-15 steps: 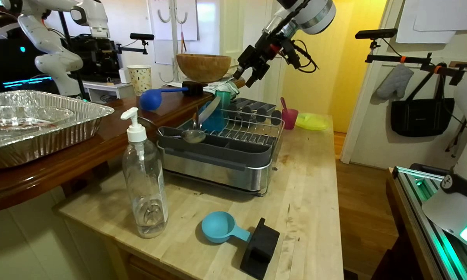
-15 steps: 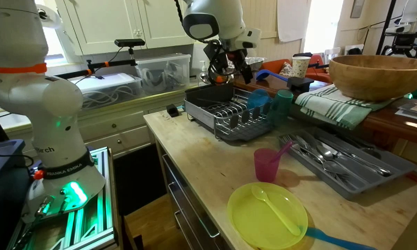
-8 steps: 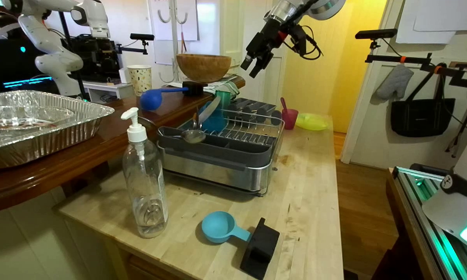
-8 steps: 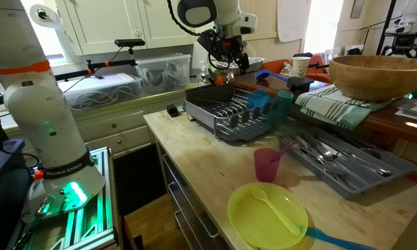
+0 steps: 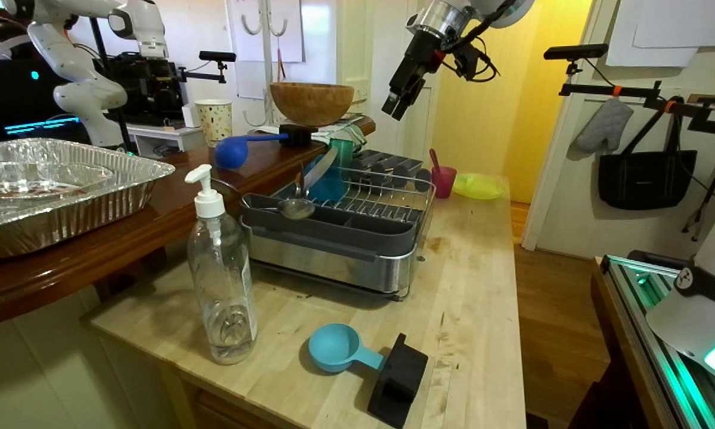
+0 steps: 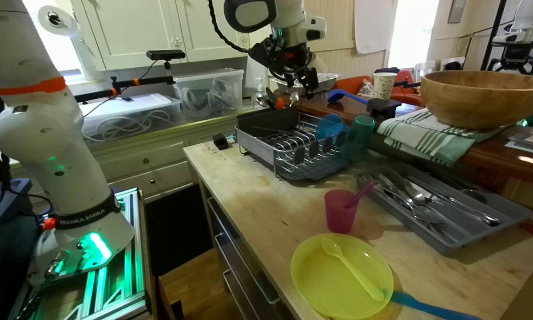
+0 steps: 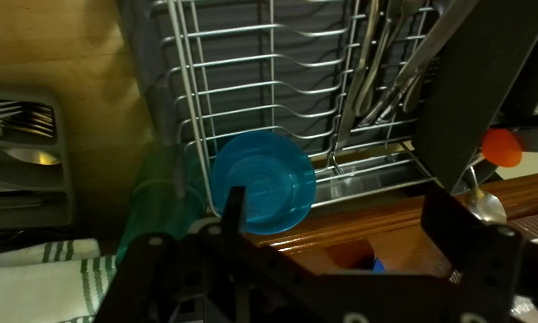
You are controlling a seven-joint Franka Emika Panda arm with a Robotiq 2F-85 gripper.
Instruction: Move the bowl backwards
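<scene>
Blue bowl [image 7: 269,175] looked light, stiff plastic, perhaps slippery; three-o'clock rim [image 7: 310,180] in wrist view seemed best hold. End effector [image 7: 334,195] hung spread, gripping nothing.

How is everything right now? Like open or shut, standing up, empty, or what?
Gripper: open, holding nothing
Blue bowl: in the rack, nothing seen inside
Soap bottle: standing, looks mostly empty
Scoop: right way up, looks empty
Pink cup: standing, pink handle sticking out
Yellow plate: face up, yellow spoon on it
Cutlery tray: open, cutlery inside
Wooden bowl: upright, bottom hidden
Paper cup: standing
Towel: folded
White drawers: shut
Green light: on
</scene>
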